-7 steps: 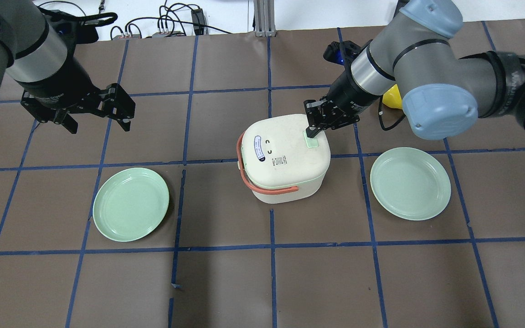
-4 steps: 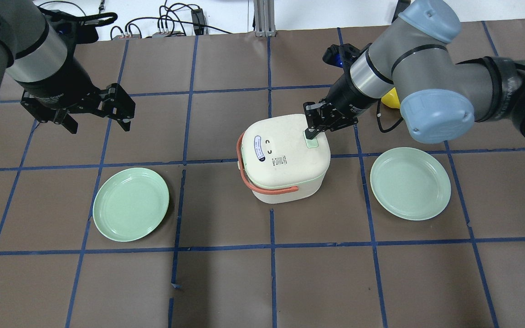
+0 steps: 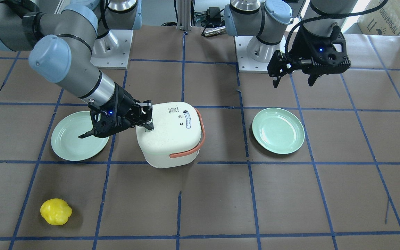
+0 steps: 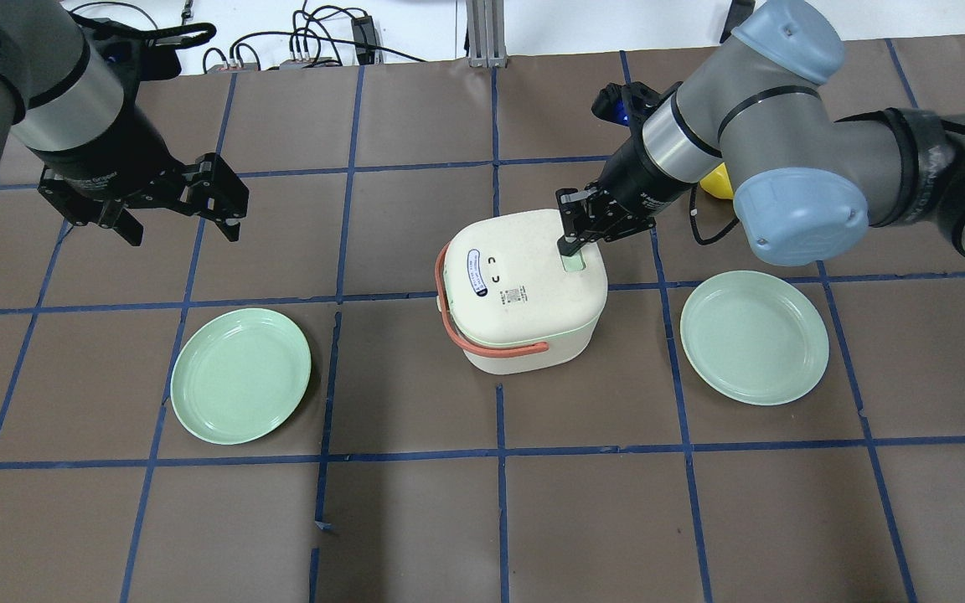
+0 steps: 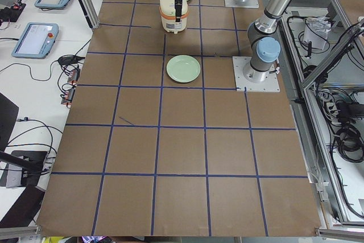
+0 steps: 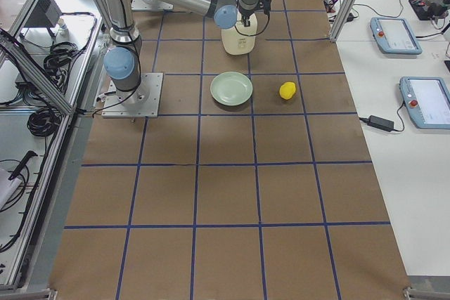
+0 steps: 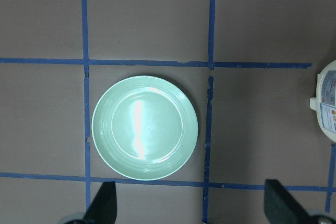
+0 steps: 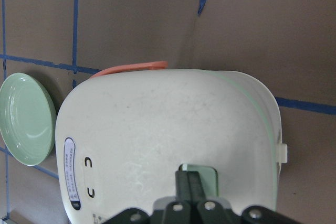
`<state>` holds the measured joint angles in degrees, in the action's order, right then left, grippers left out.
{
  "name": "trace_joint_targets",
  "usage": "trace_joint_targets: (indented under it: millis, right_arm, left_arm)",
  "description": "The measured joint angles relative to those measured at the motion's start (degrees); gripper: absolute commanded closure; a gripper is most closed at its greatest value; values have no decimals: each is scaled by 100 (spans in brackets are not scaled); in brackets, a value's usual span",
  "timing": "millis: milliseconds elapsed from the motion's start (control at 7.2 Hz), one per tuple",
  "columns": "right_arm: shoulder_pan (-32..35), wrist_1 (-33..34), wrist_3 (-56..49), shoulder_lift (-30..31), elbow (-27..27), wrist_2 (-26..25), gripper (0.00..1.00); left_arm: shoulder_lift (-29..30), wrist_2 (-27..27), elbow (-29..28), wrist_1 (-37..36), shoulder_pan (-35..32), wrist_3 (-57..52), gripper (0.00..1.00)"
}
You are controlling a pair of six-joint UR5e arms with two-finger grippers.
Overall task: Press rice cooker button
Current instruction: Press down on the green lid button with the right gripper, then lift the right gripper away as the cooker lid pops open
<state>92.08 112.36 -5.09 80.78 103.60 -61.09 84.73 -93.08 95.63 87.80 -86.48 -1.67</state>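
Observation:
The cream rice cooker (image 4: 520, 289) with an orange handle stands at mid-table; it also shows in the front view (image 3: 168, 133). Its pale green button (image 4: 575, 262) is on the lid's right side. My right gripper (image 4: 568, 244) is shut, and its joined fingertips touch the button's far edge from above. In the right wrist view the shut fingertips (image 8: 190, 179) rest on the button (image 8: 206, 174). My left gripper (image 4: 179, 226) is open and empty. It hovers over the table far to the cooker's left, and its fingers (image 7: 102, 205) frame a plate below.
One green plate (image 4: 241, 375) lies left of the cooker and another plate (image 4: 755, 337) lies right of it. A yellow lemon-like object (image 3: 56, 211) lies beyond the right arm. Cables run along the table's far edge.
My right arm has shifted slightly downward, with the shut fingertips staying on the button's far edge. The left arm, cooker and plates have not moved.

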Motion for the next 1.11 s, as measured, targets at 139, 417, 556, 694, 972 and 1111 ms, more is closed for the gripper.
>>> trace_joint_targets:
  millis: [139,417,556,694,972,1111]
  right_arm:
    - [-1,-29,5,30,-33,-11,67]
    - [12,-220,78,261,-125,-82,5]
    - [24,-423,108,431,-237,-138,1]
    - [35,-722,123,598,-458,-388,1]
    - [42,-1449,464,792,-1105,-1183,1]
    - [30,-1711,675,815,-1380,-1466,1]
  left_arm:
    - [0,0,0,0,0,0,0]
    - [0,0,0,0,0,0,0]
    - [0,0,0,0,0,0,0]
    - [-1,0,0,0,0,0,0]
    - [-1,0,0,0,0,0,0]
    - [0,0,0,0,0,0,0]
